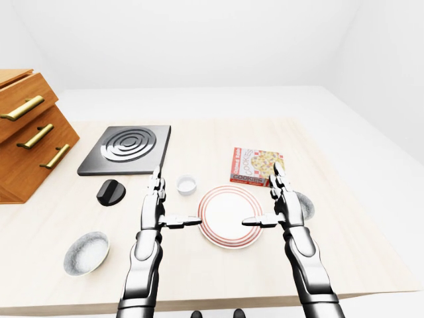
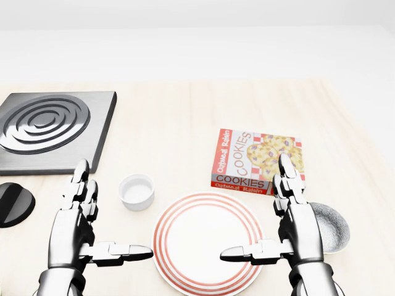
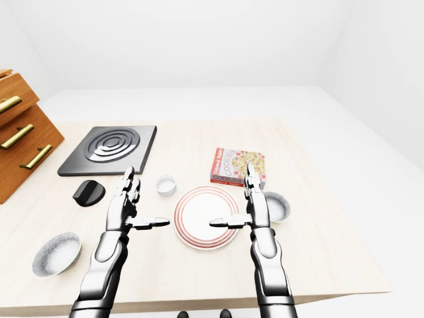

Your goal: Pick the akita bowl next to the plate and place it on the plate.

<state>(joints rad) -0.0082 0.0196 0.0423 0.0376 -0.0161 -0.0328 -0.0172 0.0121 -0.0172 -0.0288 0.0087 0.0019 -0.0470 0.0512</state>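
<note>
**Chrome-bright arms and three-finger hands of a simulated humanoid, seen across the lower part of the frame**

In the head view the left hand (image 2: pixel 75 231) and right hand (image 2: pixel 300 231) are rendered in glossy, mirror-like silver. Each has two fingers and a separate thumb, built from short blocky links with dark seams at the knuckles and rounded pale tips. In the left-eye view the left forearm (image 1: pixel 141 262) and right forearm (image 1: pixel 306 262) appear as smooth, tapering metal shells. Reflections on them run from white to charcoal, and narrow black bands mark the wrist and elbow joints.
</note>
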